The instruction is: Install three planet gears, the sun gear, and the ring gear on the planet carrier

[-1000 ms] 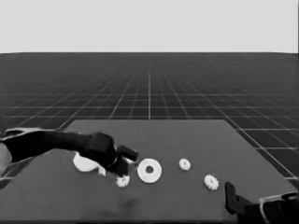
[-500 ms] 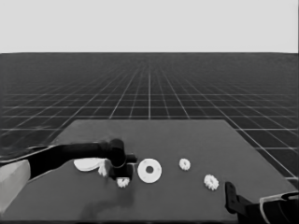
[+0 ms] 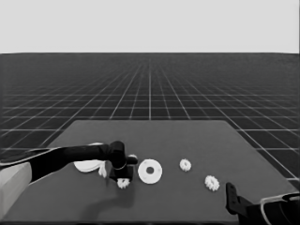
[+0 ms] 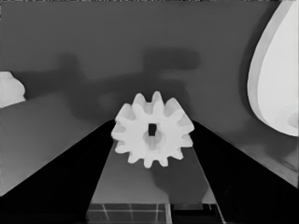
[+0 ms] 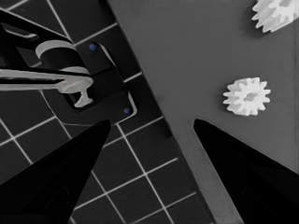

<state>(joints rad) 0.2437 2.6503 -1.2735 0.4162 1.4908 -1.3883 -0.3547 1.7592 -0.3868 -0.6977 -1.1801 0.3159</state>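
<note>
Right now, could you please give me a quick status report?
Left end effector open, straddling a gear beside the smaller round part. Right end effector open, parked at table corner. Nothing obstructing.

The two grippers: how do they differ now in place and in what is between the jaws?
The left gripper is over the table beside the smaller round part, jaws open around a gear. The right gripper waits at the table's corner, jaws open around nothing. Both are open.

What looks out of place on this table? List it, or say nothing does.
Nothing stands out. The smaller round part lies flat, two gears lie loose to its right, and a third gear sits flat between the left claw's open fingers. The right claw waits at the table's corner.
</note>
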